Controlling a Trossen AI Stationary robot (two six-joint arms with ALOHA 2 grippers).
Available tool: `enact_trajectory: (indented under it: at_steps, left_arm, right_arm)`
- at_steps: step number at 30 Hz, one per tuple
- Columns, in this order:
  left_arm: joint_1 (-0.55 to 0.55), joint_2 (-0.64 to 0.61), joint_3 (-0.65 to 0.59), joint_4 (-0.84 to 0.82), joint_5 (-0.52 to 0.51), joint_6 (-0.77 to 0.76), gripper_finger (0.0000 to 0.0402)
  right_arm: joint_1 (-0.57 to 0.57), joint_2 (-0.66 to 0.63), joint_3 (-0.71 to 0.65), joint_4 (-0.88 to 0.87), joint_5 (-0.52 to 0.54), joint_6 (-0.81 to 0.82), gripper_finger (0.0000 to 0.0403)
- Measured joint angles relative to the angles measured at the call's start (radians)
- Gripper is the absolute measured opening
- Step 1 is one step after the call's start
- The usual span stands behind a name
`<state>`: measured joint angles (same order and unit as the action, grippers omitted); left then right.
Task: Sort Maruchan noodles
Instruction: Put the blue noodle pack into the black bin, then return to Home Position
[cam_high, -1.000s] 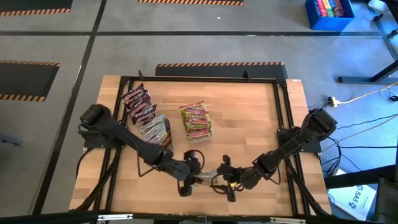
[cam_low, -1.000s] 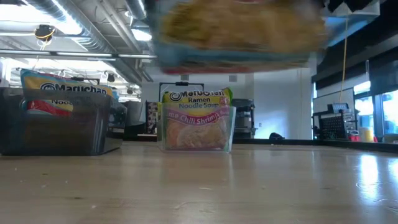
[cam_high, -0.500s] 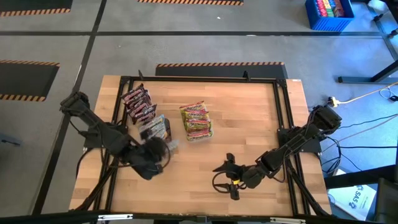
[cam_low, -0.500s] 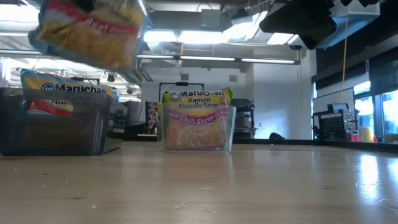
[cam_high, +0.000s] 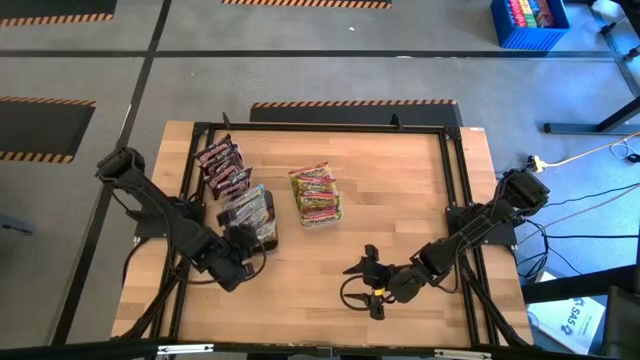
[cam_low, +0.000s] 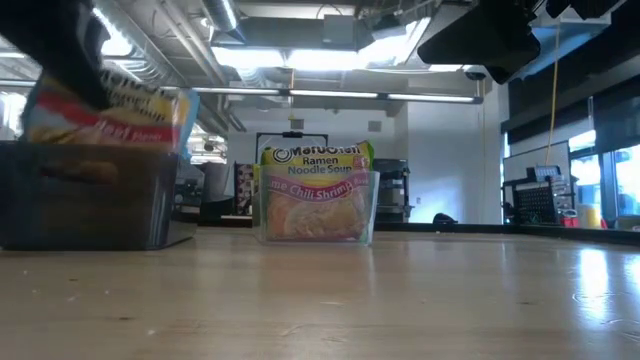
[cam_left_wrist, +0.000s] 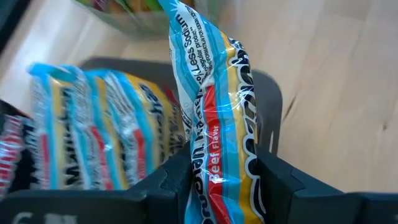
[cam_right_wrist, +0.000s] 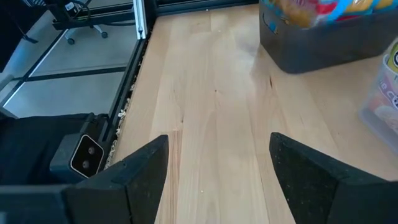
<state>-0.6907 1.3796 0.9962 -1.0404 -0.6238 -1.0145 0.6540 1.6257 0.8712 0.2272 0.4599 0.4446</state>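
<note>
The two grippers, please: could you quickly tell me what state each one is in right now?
Left gripper: shut on a Beef Flavor ramen packet, over the dark tray.
Right gripper: open, holding nothing, above the bare table.

noodle packet (cam_left_wrist: 214, 134) — blue, yellow, red stripes

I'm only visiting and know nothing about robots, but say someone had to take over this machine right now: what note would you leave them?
Left gripper: shut on a beef packet, held over the dark tray that already holds a few similar packets, with room left for this one.
Right gripper: open, empty, well above bare table near the front edge.
Done: lime chili shrimp packets sit in the clear middle tray; maroon packets sit at the back left.
Left: drop the held packet into its tray. No loose packets show on the table.
</note>
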Motion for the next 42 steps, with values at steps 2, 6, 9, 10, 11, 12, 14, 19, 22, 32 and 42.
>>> enact_trajectory:
  at_steps: [2, 6, 9, 10, 11, 12, 14, 19, 22, 32, 42]
  left_arm:
    - [-0.001, 0.000, -0.046, 0.049, 0.005, 0.000, 0.0118]
    - [0.000, 0.000, -0.129, 0.148, 0.027, -0.002, 0.0119]
    - [0.000, 0.000, -0.175, 0.213, 0.058, -0.005, 0.0119]
    - [0.000, -0.001, -0.180, 0.228, 0.058, -0.007, 0.0119]
    - [0.000, -0.001, -0.182, 0.230, 0.056, -0.011, 0.0119]
    - [0.000, -0.001, -0.183, 0.230, 0.054, -0.020, 0.0119]
    - [0.001, -0.001, -0.183, 0.230, 0.049, -0.028, 0.0119]
    - [0.001, -0.001, -0.183, 0.237, 0.050, -0.032, 0.0119]
    - [0.001, -0.001, -0.183, 0.238, 0.057, -0.032, 0.0127]
    - [0.001, 0.001, -0.151, 0.215, 0.101, 0.025, 0.0194]
    - [0.001, 0.000, 0.106, -0.042, 0.037, 0.103, 0.0197]
  right_arm:
    - [0.000, 0.000, 0.000, 0.000, 0.000, 0.000, 0.0264]
    - [0.000, 0.000, 0.000, 0.000, 0.002, 0.000, 0.0264]
    - [0.000, 0.000, 0.000, 0.000, 0.003, 0.000, 0.0264]
    - [0.000, 0.000, -0.001, 0.001, 0.003, 0.000, 0.0264]
    - [0.000, 0.000, -0.001, 0.001, 0.003, 0.000, 0.0264]
    - [0.000, 0.000, -0.001, 0.001, 0.003, 0.000, 0.0264]
    - [0.000, 0.000, -0.001, 0.001, 0.003, 0.000, 0.0264]
    - [0.000, 0.000, -0.001, 0.001, 0.003, 0.000, 0.0264]
    - [0.000, 0.000, -0.001, 0.001, 0.003, 0.000, 0.0264]
    - [0.000, 0.000, -0.001, 0.002, 0.003, -0.001, 0.0264]
    - [0.000, -0.009, -0.002, -0.002, -0.007, 0.012, 0.0264]
